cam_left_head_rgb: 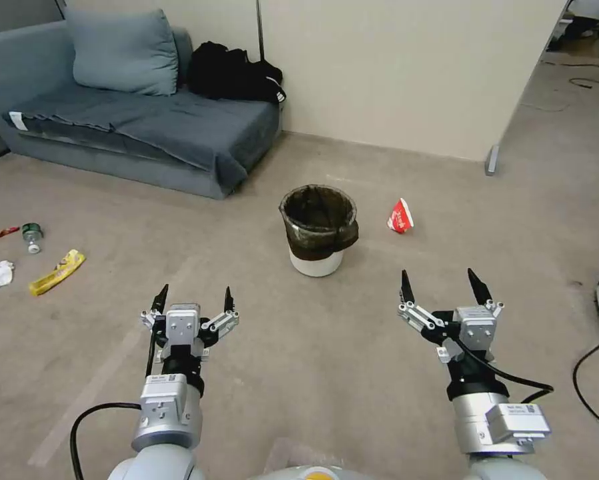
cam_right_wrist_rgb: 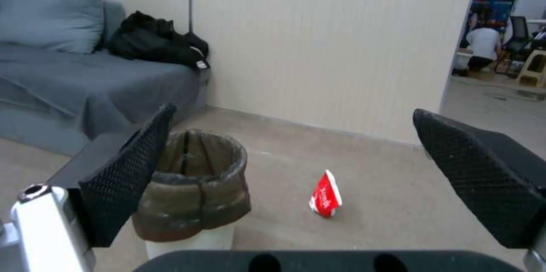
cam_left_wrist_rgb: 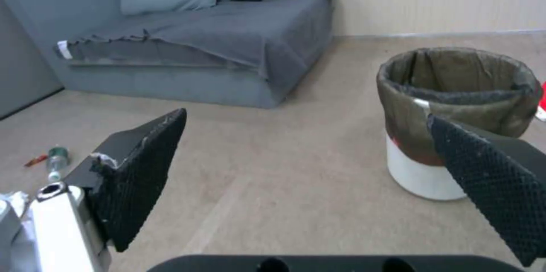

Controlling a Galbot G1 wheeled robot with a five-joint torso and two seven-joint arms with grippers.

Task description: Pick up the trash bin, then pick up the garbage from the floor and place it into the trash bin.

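The trash bin (cam_left_head_rgb: 318, 230) stands upright on the floor ahead, between both arms and clear of each. The left gripper (cam_left_head_rgb: 194, 300) and right gripper (cam_left_head_rgb: 441, 283) hover with fingers spread, the right seemingly slightly nearer (a crushed cup (cam_left_head_rgb: 400, 217) lies just beyond).

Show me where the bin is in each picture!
Head view: the bin stands on the floor, middle of the picture, ahead of both open grippers.
Left wrist view: the bin is at the right, partly behind one finger.
Right wrist view: the bin is low and left of middle, beside the red cup.
Shared landmark: the grey sofa behind it.
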